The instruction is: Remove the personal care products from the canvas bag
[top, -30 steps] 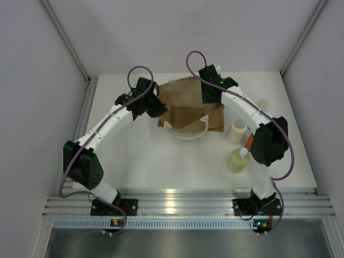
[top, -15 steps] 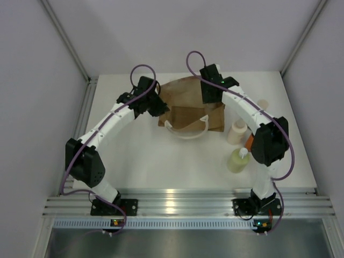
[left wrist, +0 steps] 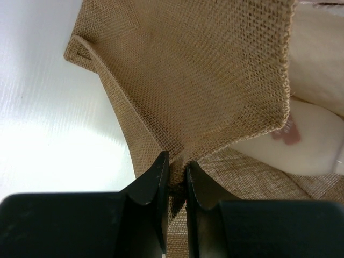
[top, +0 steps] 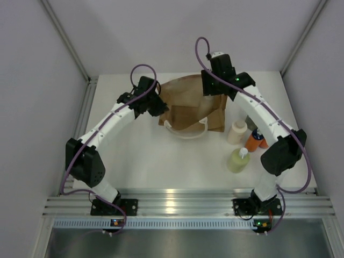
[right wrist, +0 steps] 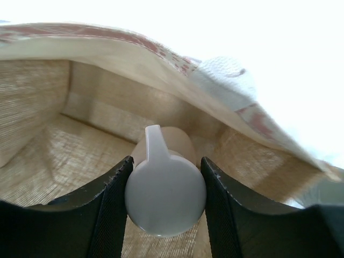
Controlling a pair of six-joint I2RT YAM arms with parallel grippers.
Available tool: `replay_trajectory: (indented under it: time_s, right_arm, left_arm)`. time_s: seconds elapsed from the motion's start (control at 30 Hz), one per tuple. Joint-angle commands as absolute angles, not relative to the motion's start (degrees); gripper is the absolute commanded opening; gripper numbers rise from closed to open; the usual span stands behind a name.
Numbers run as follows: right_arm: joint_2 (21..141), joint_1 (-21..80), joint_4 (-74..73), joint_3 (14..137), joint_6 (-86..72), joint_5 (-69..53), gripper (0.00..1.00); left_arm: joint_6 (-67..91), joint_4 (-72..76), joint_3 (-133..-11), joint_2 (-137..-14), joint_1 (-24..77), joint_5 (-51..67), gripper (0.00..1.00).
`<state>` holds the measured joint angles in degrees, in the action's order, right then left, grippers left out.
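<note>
1. Now the canvas bag [top: 188, 102] lies slumped by the middle of the worktop's [top: 161, 161] far edge, with its white handle [top: 185, 130] looping toward the near edge.
2. The left pincer [left wrist: 176, 164] is clamped shut on the bag's woven rim, on the side facing the left edge.
3. The right pincer [right wrist: 166, 161] is at the bag's open mouth and grips a pale-capped bottle [right wrist: 165, 201], with woven fabric all around it.
4. Outside the bag, near the right edge, stand a cream bottle [top: 236, 131], a yellow-green bottle [top: 237, 160] and an orange bottle [top: 254, 141], close together.
</note>
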<state>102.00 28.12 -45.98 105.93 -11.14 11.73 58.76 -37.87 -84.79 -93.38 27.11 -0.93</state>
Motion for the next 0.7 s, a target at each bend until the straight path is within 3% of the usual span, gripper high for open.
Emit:
replay_trajectory:
  time_s: [0.0, 0.67]
  right_arm:
    - [94.66, 28.56, -40.43, 111.79, -10.19, 10.11, 0.0]
    - [81.13, 28.21, -41.13, 121.01, -11.16, 2.02, 0.0]
  left_arm:
    - [57.57, -39.29, -84.99, -94.4, 27.25, -4.13, 0.0]
    - [56.16, -39.29, -85.25, -94.39, 26.37, -6.33, 0.0]
